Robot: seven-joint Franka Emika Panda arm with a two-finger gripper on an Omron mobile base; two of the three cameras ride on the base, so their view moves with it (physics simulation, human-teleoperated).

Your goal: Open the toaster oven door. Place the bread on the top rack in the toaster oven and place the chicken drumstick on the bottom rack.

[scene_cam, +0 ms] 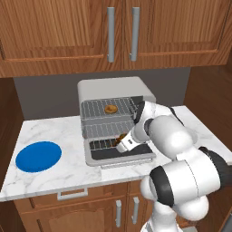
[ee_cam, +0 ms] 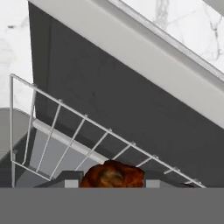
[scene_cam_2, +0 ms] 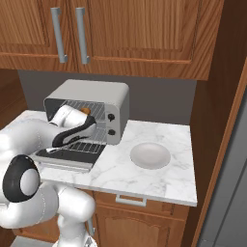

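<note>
Claw (scene_cam: 121, 144) hangs low at the mouth of the toaster oven (scene_cam: 115, 90), closed around the chicken drumstick (ee_cam: 112, 175), whose brown meat sits pinched between the two finger tips (ee_cam: 70, 178) in the hand view. Just beyond the claw lies the bottom rack (ee_cam: 70, 135), slid partway out over the toaster oven door (scene_cam: 120, 156), which lies folded flat on the counter (scene_cam: 68, 167). Whether the drumstick already touches the wires is hard to tell, probably just above them. Above and behind the claw, the bread (scene_cam: 110, 109) rests on the top rack (scene_cam: 97, 108). Well off to the claw's left is a blue plate (scene_cam: 38, 156); to its right, past the oven, a white bowl (scene_cam_2: 150, 155).
</note>
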